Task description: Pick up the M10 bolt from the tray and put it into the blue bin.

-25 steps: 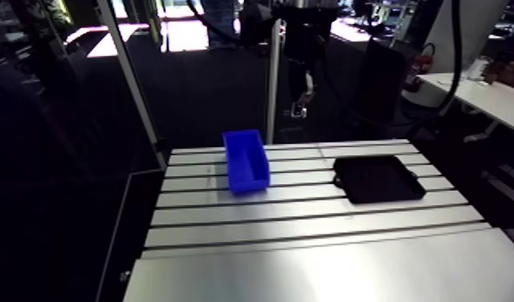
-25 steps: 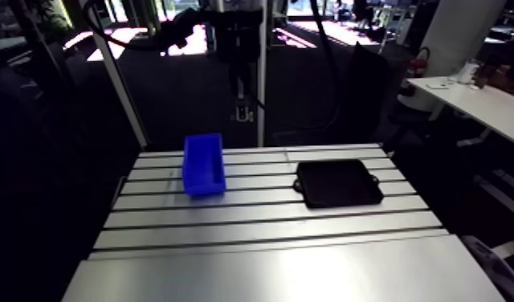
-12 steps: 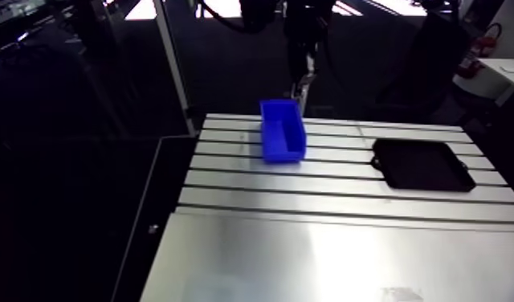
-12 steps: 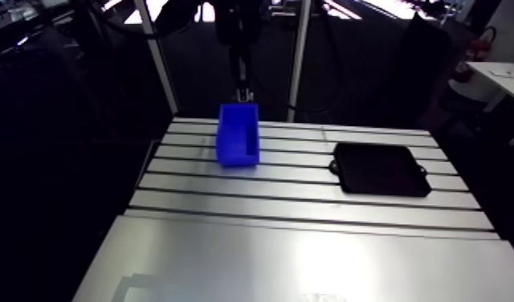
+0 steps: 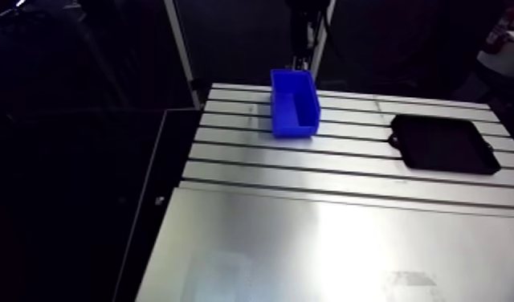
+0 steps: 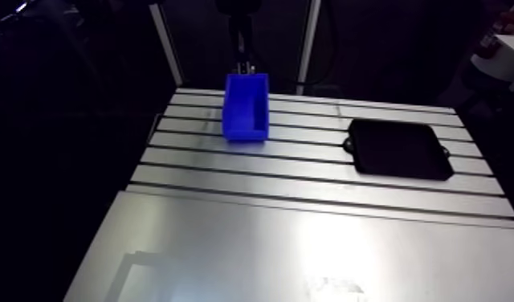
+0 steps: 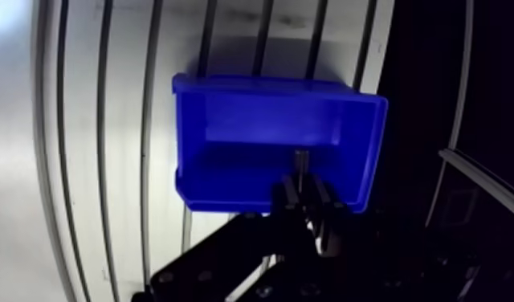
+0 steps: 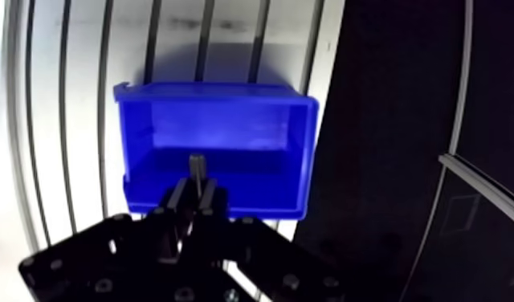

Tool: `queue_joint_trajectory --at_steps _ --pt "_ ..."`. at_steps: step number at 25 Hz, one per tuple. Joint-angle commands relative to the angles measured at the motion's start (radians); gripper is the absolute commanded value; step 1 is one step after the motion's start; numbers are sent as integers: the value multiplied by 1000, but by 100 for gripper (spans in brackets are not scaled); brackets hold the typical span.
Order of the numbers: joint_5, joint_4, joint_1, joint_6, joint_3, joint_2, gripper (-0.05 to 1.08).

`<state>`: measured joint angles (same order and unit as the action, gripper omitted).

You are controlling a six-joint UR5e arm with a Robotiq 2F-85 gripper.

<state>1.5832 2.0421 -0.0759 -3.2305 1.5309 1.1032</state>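
**Arm view.** A slotted aluminium counter (image 5: 324,241) carries two things, well apart. One is an open-topped rectangular blue plastic bin (image 5: 296,128) towards its far edge. The other is a flat black tray (image 5: 445,144) with small side handles. The tray's surface is dark, and I can make out no bolt on it. The end effector (image 6: 244,66) comes down from the top of the view and hangs above the far end of the blue plastic bin. From here it is too small and dark to show what it carries.

**Wrist view.** This view settles the grip. The two fingers (image 7: 288,197) stand close together, clamped on a short grey metal M10 bolt (image 7: 302,161). Its shank sticks out just past the fingertips. The M10 bolt hangs over the open interior of the blue plastic bin, near the wall closest to the end effector and clear of the floor. I cannot tell how high above the rim it is. The rest of the bin's floor shows only blue plastic.

**Progress.** Judging by this, the pick-up from the black tray is done and the carry across the counter is as good as finished. What is left is the release. The end effector may need to lower a little first, then open its fingers so the M10 bolt drops inside. The bolt sits close to the near wall, so a small shift towards the middle of the bin would make the drop safer.
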Motion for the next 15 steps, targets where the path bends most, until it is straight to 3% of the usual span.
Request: queue_joint_trajectory --at_steps 1,15 --pt "2 40 -1 6 -10 -41 102" --pt "10 42 -1 20 -10 -133 102"
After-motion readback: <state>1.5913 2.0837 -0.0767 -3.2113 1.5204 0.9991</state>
